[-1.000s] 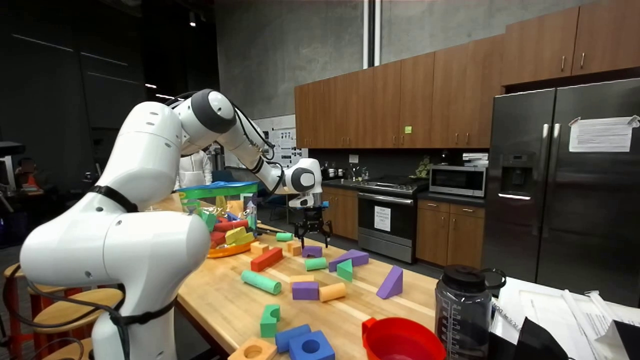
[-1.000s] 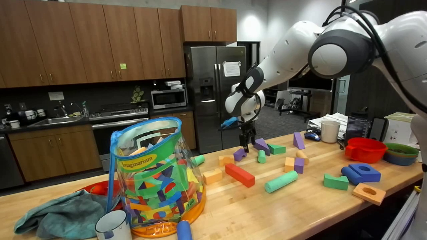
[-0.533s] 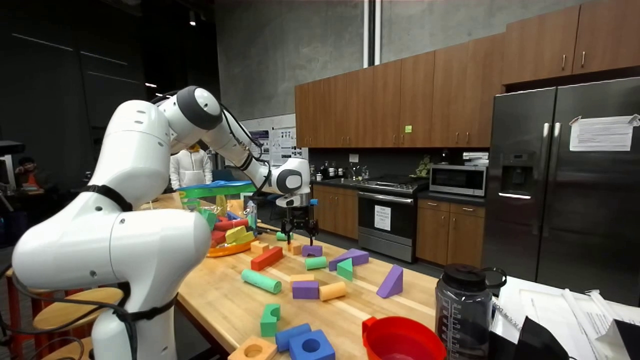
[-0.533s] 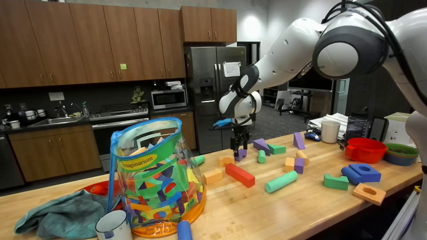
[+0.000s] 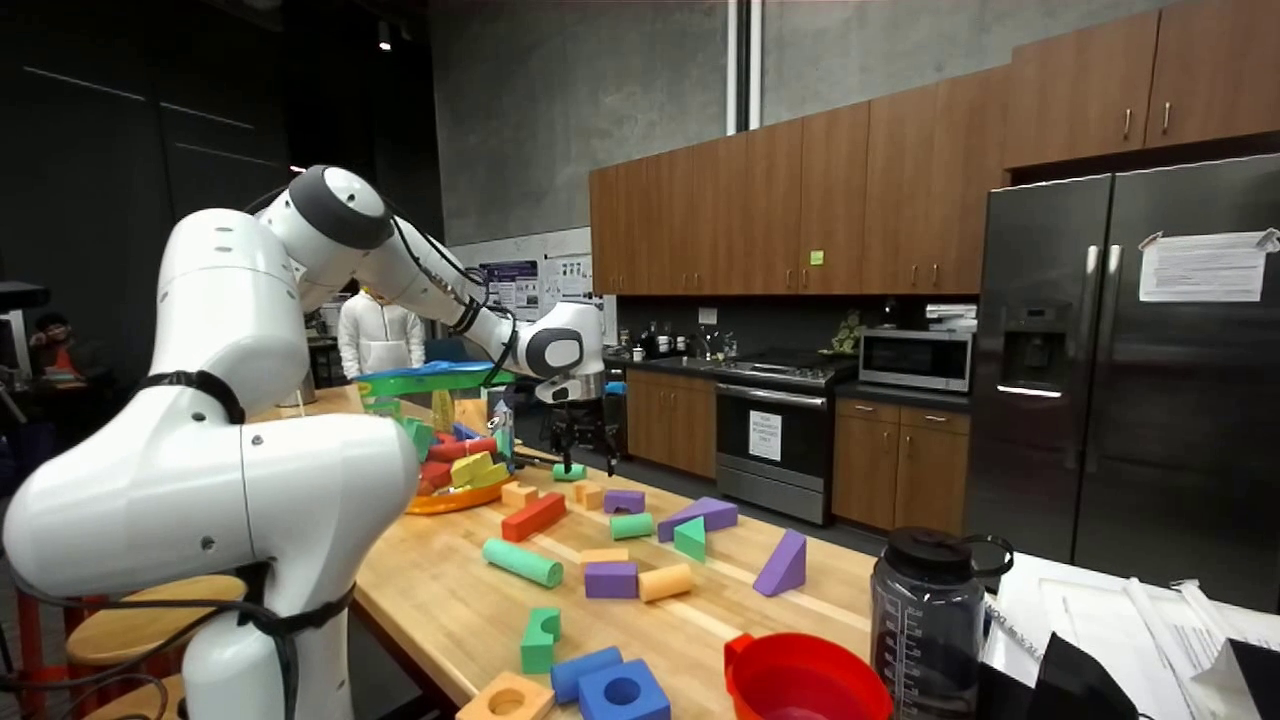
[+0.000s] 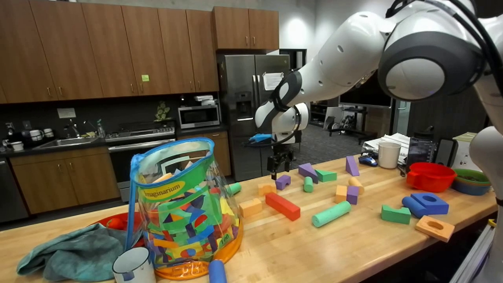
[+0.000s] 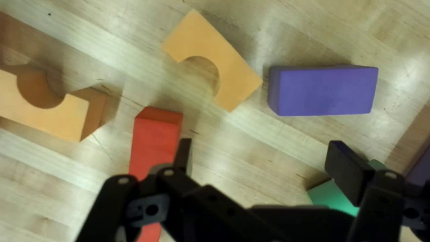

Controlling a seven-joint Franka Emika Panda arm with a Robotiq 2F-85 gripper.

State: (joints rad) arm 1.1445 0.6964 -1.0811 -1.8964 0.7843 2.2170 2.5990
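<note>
The gripper point(image 7: 262, 149) hung over the table point(image 6: 298, 251), fingers spread wide w/ bare wood showing btwn the tips in the wrist view. Nearest pcs lay below it: an orange arch block point(image 7: 225, 57) up top, notch facing lower L, & just R of it a purple arch block point(image 7: 326, 90), close but apart; from above it looked a plain rect., its arch showing in both exterior views. One fingertip point(image 7: 184, 151) overlapped the edge of a red block point(image 7: 154, 144) in that top-down view, the block partly hidden behind the gripper; the other fingertip point(image 7: 346, 171) hid part of a short green cylinder point(image 7: 332, 196), lower R. A notched orange block point(image 7: 43, 117) sat far L. In both exterior views the gripper was up above this cluster, nr the far edge. Elsewhere on the table stood a clear bag point(image 6: 196, 173) w/ a blue rim, loaded w/ blocks, plus a long green cylinder point(image 6: 331, 214) & a red bowl point(image 6: 430, 182).
</note>
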